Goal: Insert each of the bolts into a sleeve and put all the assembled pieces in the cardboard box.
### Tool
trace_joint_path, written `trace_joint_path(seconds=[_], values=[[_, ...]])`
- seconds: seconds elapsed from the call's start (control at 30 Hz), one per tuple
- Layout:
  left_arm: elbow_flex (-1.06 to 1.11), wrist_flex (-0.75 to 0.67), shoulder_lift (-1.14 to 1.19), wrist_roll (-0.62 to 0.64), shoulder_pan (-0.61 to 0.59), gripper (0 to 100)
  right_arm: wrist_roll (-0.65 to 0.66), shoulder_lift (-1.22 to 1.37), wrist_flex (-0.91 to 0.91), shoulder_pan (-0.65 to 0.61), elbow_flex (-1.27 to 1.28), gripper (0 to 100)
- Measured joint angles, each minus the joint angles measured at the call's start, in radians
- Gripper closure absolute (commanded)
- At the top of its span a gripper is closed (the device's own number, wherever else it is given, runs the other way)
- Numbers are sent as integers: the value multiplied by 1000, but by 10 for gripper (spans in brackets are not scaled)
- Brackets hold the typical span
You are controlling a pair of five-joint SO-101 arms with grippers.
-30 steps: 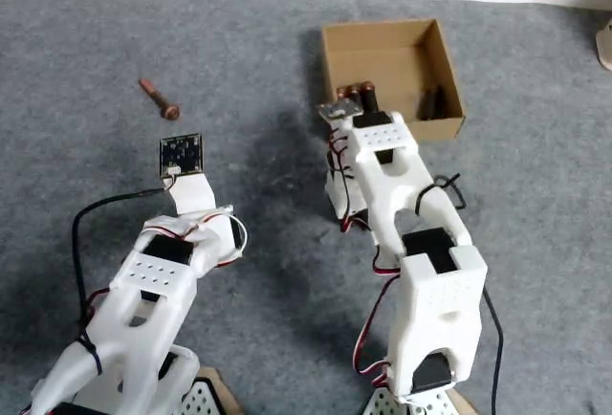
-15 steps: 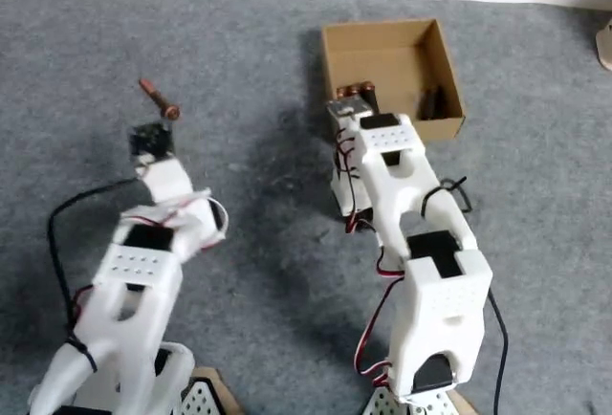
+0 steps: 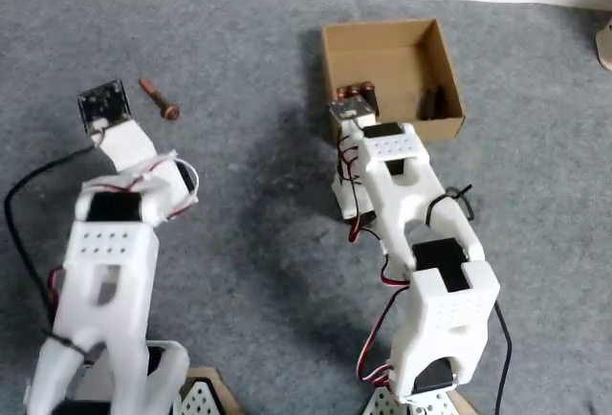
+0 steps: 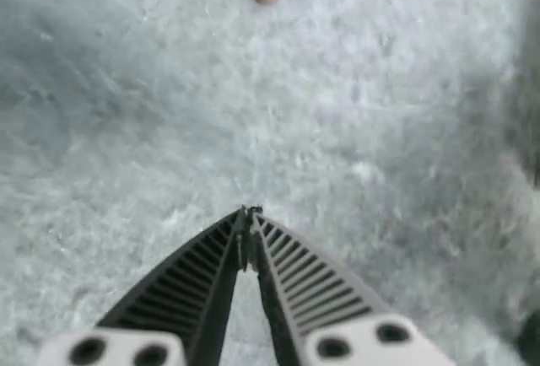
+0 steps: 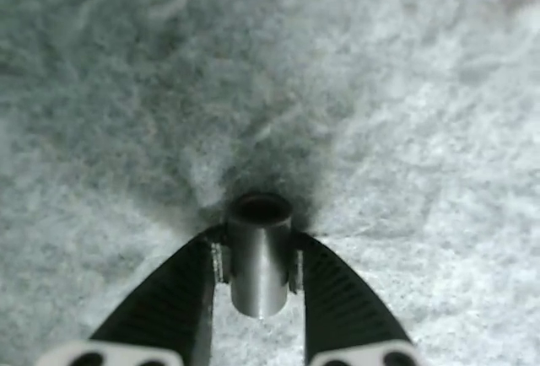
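Nothing legible shows on any object here. The cardboard box (image 3: 381, 25) has plain brown walls without readable print. Any marking on the small circuit board (image 3: 103, 102) at the wrist of the left arm (image 3: 107, 262) is too small to tell.

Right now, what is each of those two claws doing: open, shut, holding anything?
Left gripper: shut, holding nothing.
Right gripper: shut on a silver-grey sleeve.

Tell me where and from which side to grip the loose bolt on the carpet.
Probably best by its slim shank, from above, with the jaws across its length: the bolt lies flat on the carpet, with one thicker end.
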Motion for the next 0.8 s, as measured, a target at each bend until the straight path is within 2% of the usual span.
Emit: trace_joint_path(seconds=[0.23, 0.5, 0.8], values=[[-279, 138, 359, -2, -52, 973, 2, 0, -2, 14, 2, 992], [-683, 141, 726, 2, -91, 970, 17, 0, -20, 23, 8, 992], [-996, 141, 1005, 31, -91, 972, 26, 0, -20, 23, 8, 992]])
